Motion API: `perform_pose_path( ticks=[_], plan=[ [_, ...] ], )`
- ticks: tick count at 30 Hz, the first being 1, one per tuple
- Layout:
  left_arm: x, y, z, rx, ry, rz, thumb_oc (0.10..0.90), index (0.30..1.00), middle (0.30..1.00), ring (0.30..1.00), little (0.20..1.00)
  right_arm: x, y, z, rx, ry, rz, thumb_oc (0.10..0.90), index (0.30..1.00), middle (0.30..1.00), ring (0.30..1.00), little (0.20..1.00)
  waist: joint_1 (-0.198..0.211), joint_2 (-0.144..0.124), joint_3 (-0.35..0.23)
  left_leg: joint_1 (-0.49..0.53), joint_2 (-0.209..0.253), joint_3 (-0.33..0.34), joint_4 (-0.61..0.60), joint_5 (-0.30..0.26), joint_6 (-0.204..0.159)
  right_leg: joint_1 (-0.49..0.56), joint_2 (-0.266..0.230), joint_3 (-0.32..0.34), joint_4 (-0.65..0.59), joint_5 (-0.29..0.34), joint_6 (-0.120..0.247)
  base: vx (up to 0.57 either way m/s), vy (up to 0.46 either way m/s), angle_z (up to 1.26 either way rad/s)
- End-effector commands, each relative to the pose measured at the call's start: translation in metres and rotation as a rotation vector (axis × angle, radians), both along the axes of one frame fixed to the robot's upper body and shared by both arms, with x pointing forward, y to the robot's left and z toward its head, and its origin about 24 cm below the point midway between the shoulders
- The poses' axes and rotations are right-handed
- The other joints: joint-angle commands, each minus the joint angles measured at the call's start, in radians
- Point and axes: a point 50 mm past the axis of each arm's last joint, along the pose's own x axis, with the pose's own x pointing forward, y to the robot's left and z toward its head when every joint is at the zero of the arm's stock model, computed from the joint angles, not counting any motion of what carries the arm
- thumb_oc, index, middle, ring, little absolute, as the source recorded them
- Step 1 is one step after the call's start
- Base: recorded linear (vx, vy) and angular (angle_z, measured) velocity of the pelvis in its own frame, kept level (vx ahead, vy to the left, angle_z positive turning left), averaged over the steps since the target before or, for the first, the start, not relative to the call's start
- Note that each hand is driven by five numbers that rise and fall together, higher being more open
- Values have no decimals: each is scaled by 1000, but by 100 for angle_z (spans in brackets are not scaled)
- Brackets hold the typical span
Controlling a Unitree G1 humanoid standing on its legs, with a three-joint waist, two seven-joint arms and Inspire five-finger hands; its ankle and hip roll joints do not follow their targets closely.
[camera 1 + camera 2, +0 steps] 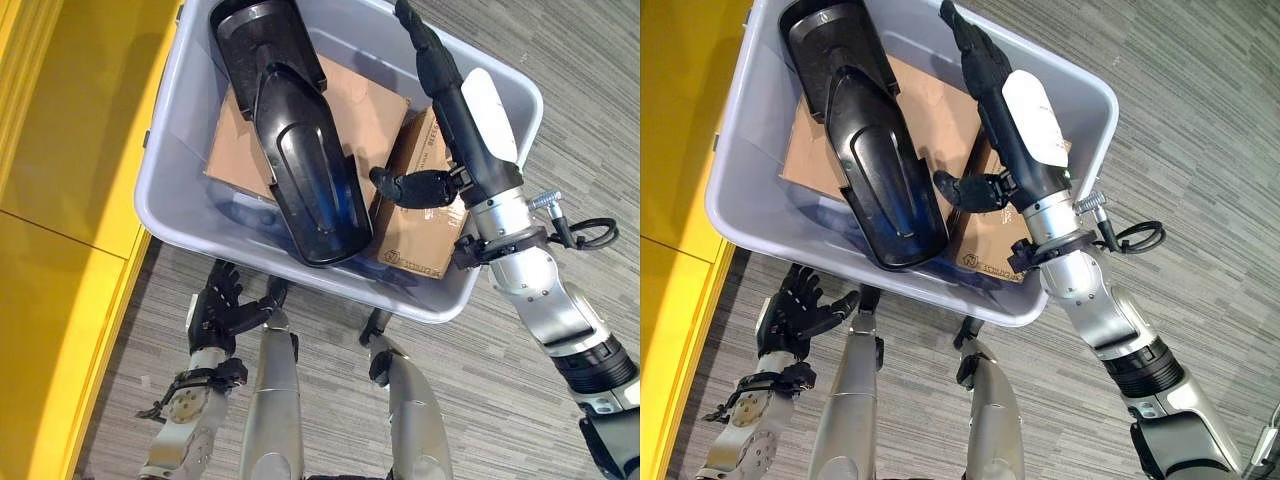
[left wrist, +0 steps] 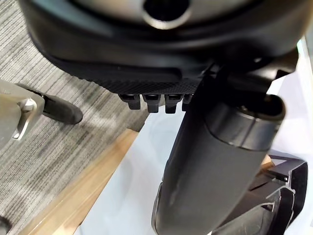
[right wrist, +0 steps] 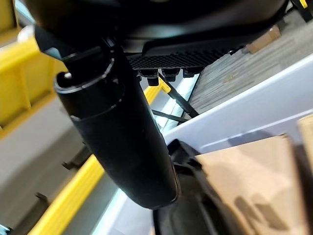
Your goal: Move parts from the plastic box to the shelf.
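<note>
Lying lengthwise in the pale grey plastic box (image 1: 165, 170), the long glossy black moulded plastic part (image 1: 295, 140) rests on a flat brown cardboard sheet (image 1: 365, 105), its rounded end close to the box's near wall and its wider end up against the far wall. Just beside it, on the robot's right, you see a smaller brown cardboard carton (image 1: 415, 225) leaning against the right wall of the box.

Your right hand (image 1: 455, 100) reaches into the box over that carton. Its fingers (image 1: 965, 40) are stretched out straight toward the far rim, and its thumb (image 1: 410, 185) juts sideways toward the black part, near it; you cannot tell whether it touches. Nothing is clasped in this hand. In the right wrist view the thumb (image 3: 122, 142) stands out dark against a yellow frame, its tip over the black part.

Your left hand (image 1: 220, 305) hangs low, outside the box and below its near wall, over the grey striped carpet floor (image 1: 480, 380). Its fingers are spread loosely and hold nothing. The left wrist view shows its thumb (image 2: 215, 166) with the box's pale rim and a corner of the black part beyond.

Along the robot's left side you have a yellow shelf unit (image 1: 70, 200), just beside the box.
</note>
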Motion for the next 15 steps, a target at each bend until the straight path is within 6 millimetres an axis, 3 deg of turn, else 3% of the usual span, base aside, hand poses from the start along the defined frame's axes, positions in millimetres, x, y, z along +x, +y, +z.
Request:
perform_pose_path(
  ticks=[1, 7, 11, 15],
  plan=[
    [-19, 7, 19, 69, -97, -18, 900, 1000, 1000, 1000, 1000, -30, 7, 52, -61, -306, 70, 900, 1000, 1000, 1000, 1000, 7, -35, -12, 19, 12, 30, 57, -76, 19, 107, -40, 68, -15, -5, 88, 0, 0, 0],
    [-21, 9, 19, 74, -97, -24, 900, 1000, 1000, 1000, 1000, -23, 8, 49, -236, -310, 5, 900, 1000, 1000, 1000, 1000, 8, -37, -12, 13, 13, 29, 56, -74, 17, 104, -39, 63, -21, -1, 90, 0, 0, 0],
    [-21, 12, 19, 92, -90, -28, 900, 1000, 1000, 1000, 1000, -22, 20, 49, -402, -328, 7, 900, 1000, 1000, 1000, 1000, 15, -42, -12, 9, 12, 25, 56, -73, 15, 104, -36, 60, -20, -1, 89, 0, 0, 0],
    [-21, 12, 18, 95, -88, -31, 900, 1000, 1000, 1000, 1000, -19, 24, 43, -447, -310, 7, 900, 1000, 1000, 1000, 1000, 18, -42, -12, 9, 11, 22, 54, -72, 14, 108, -36, 57, -21, -1, 89, 0, 0, 0]
  ],
)
